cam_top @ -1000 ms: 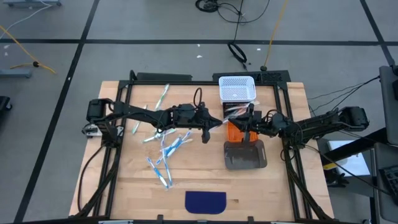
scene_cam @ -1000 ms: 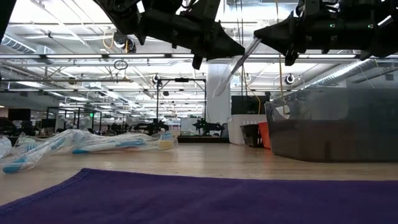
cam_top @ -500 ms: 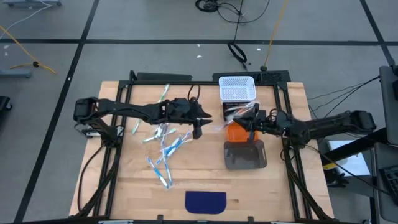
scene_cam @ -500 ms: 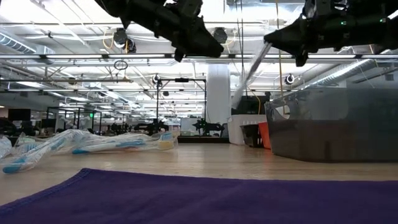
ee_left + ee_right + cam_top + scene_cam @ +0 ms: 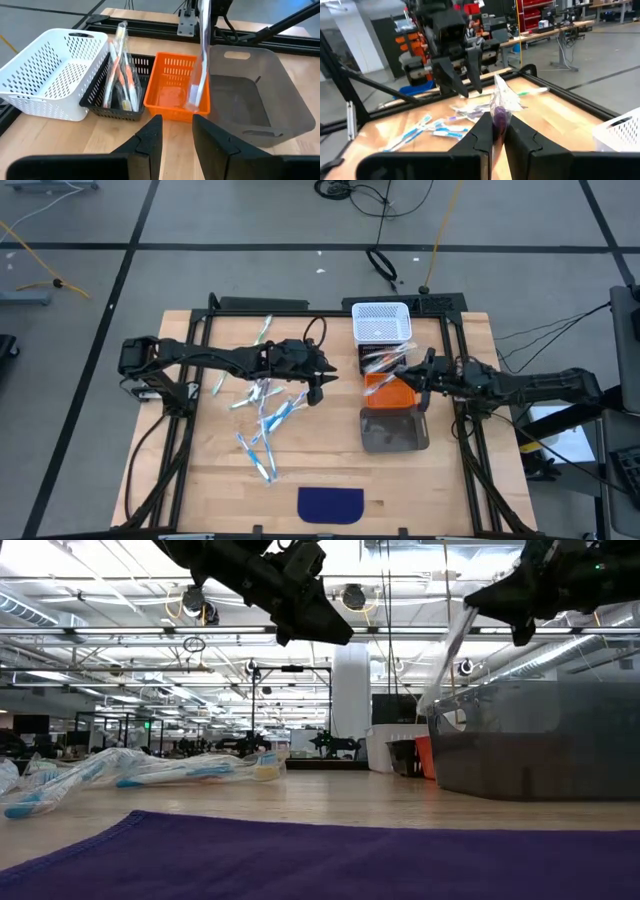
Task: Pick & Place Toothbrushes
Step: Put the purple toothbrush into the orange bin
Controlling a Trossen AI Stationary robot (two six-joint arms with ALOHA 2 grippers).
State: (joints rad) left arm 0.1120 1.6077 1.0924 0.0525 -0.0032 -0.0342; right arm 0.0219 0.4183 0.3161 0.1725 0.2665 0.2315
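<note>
Right gripper (image 5: 496, 131) clamped wrapped toothbrush (image 5: 501, 106) above orange basket (image 5: 388, 393); left gripper (image 5: 175, 131) stood apart, empty. Your risk: slick wrapper slipping, missing basket.

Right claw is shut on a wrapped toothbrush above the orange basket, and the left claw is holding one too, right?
Not quite. The left claw holds nothing: the left wrist view shows its jaws apart with only air between them. The rest stands: the right claw is shut on a wrapped toothbrush hanging above the orange basket.
</note>
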